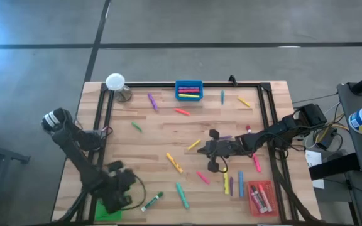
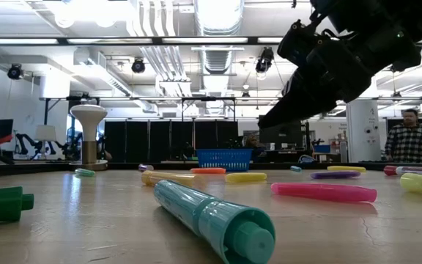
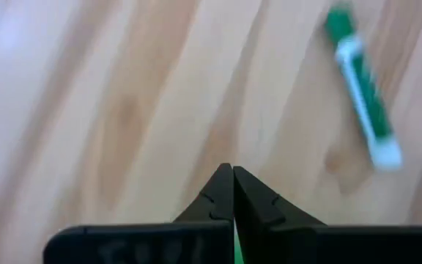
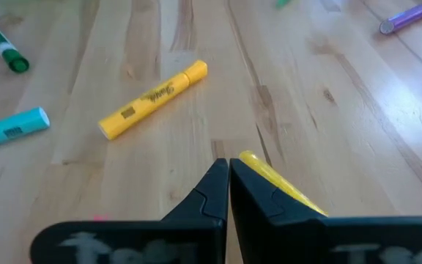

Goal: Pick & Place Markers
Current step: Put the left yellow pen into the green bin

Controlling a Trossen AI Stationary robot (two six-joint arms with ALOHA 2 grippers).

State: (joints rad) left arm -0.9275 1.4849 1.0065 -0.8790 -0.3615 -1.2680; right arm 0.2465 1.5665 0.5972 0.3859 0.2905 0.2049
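Several markers lie scattered flat on the wooden table, among them a yellow one [image 1: 175, 162], a teal one [image 1: 181, 194] and a green-and-white one [image 1: 151, 201]. My left gripper [image 3: 231, 170] is shut and holds nothing. It hangs over the table's near left corner, beside the green tray [image 1: 107, 212] and short of the green-and-white marker [image 3: 361, 84]. My right gripper [image 4: 228, 165] is shut at mid-table. A yellow marker [image 4: 280, 183] lies below and just ahead of its fingertips. Another yellow marker [image 4: 152, 99] lies farther ahead. My right gripper's shut fingers slant down toward the table's left. Most of the yellow marker shows by the outer side of one finger [image 4: 258, 198]. The finger does not touch it.
A blue tray [image 1: 188, 90] with markers stands at the far edge. A red tray [image 1: 261, 196] with markers sits at the near right. A white-topped lamp [image 1: 115, 81] with a metal base stands at the far left. A black frame [image 1: 187, 84] borders the work area.
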